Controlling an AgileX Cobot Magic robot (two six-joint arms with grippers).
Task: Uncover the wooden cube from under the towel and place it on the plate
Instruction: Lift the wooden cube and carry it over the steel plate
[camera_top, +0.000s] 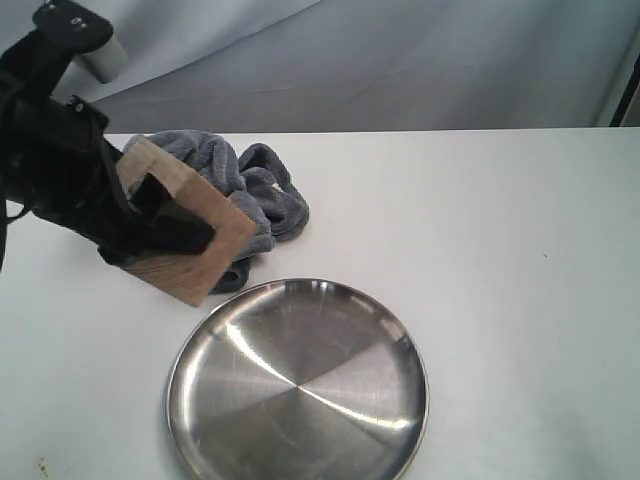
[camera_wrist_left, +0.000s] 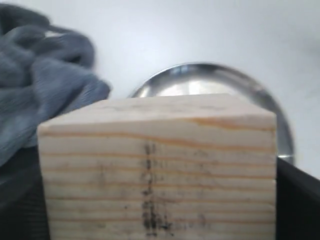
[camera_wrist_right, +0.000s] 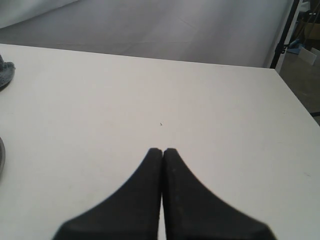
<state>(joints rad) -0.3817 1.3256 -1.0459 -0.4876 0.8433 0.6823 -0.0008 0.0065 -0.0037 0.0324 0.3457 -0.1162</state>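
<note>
My left gripper (camera_top: 165, 222) is shut on the wooden cube (camera_top: 205, 235), holding it tilted well above the table, to the upper left of the plate (camera_top: 297, 385). In the left wrist view the cube (camera_wrist_left: 160, 170) fills most of the picture, with the plate's rim (camera_wrist_left: 210, 70) beyond it and the towel (camera_wrist_left: 40, 85) to one side. The dark grey towel (camera_top: 262, 195) lies bunched behind the cube. My right gripper (camera_wrist_right: 163, 150) is shut with nothing in it, over bare table; it does not show in the exterior view.
The white table (camera_top: 500, 250) stretches to the right of the plate. A grey backdrop (camera_top: 400, 60) hangs behind the table's far edge. The table's right edge (camera_wrist_right: 295, 95) and some clutter beyond it show in the right wrist view.
</note>
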